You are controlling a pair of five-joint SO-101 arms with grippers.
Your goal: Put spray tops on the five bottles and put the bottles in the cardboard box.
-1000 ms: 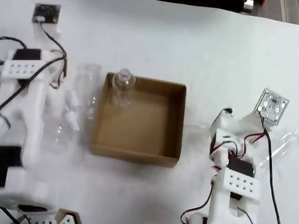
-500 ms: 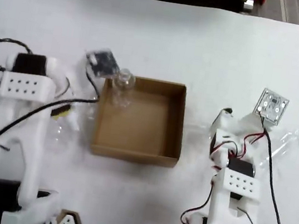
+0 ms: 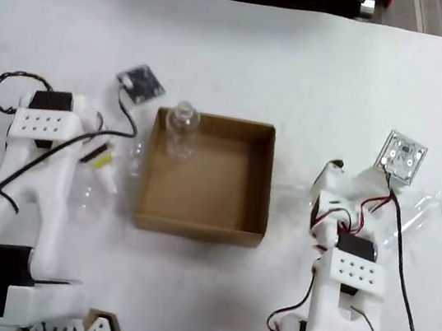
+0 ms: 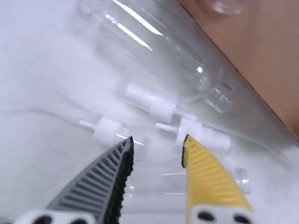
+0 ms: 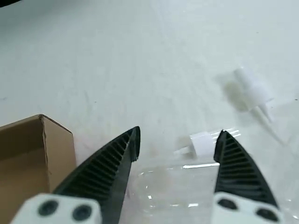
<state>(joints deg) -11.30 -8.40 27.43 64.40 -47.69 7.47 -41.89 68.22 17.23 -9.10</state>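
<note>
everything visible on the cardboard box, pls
The cardboard box is plain brown, roughly square and shallow, open on top with no flaps showing. It sits flat on the white table between the two arms. One clear bottle is at its far corner on the left arm's side, apparently inside; the rest of its floor is bare. Another clear bottle lies outside, close along its wall on that side; whether they touch cannot be told.

Lighting: I am seeing bright overhead light washing out the white table (image 3: 319, 64); glare streaks are running along the clear bottle (image 4: 154, 51); faint shadow is lying beside the spray top (image 5: 252, 91).
</note>
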